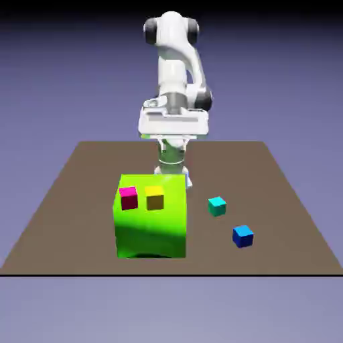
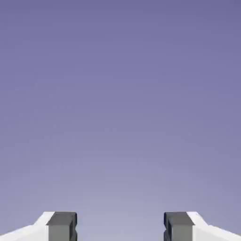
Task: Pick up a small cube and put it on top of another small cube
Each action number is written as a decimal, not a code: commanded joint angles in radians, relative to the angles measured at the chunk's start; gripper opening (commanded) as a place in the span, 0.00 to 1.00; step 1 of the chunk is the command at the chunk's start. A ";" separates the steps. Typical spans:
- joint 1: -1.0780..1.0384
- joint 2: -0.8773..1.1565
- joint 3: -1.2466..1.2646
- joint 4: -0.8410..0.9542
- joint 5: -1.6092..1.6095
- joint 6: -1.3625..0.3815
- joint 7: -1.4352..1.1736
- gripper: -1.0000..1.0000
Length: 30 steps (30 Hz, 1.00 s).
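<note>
The teal cube [image 1: 216, 206] sits on the tabletop [image 1: 80, 201], right of the big green block [image 1: 151, 218] and just beyond the blue cube [image 1: 243, 236], the 2 apart. Nothing is picked up yet; the whole grasp and stacking remain. The exterior view alone shows the cubes; the hand view shows only backdrop between wide-open, empty jaws.

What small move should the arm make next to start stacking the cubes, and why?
Probably swing the open gripper down toward the teal cube. The hand view shows only backdrop between its fingertips, and that cube sits untouched on the table, apart from the blue cube.
</note>
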 commanded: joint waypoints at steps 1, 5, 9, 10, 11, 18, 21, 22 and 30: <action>0.007 0.036 0.013 0.017 0.000 -0.041 0.010 0.50; 0.034 0.181 0.067 0.085 0.002 -0.206 0.049 0.50; 0.061 0.326 0.121 0.153 0.003 -0.371 0.087 0.50; 0.068 0.362 0.134 0.170 0.004 -0.412 0.097 0.50; 0.075 0.399 0.147 0.187 0.004 -0.453 0.107 0.50; 0.122 0.652 0.241 0.306 0.007 -0.741 0.175 0.50; 0.138 0.756 0.271 0.356 0.024 -0.868 0.196 0.50; 0.141 0.788 0.277 0.373 0.036 -0.911 0.200 0.50; 0.196 1.007 0.338 0.480 0.052 -1.236 0.223 0.50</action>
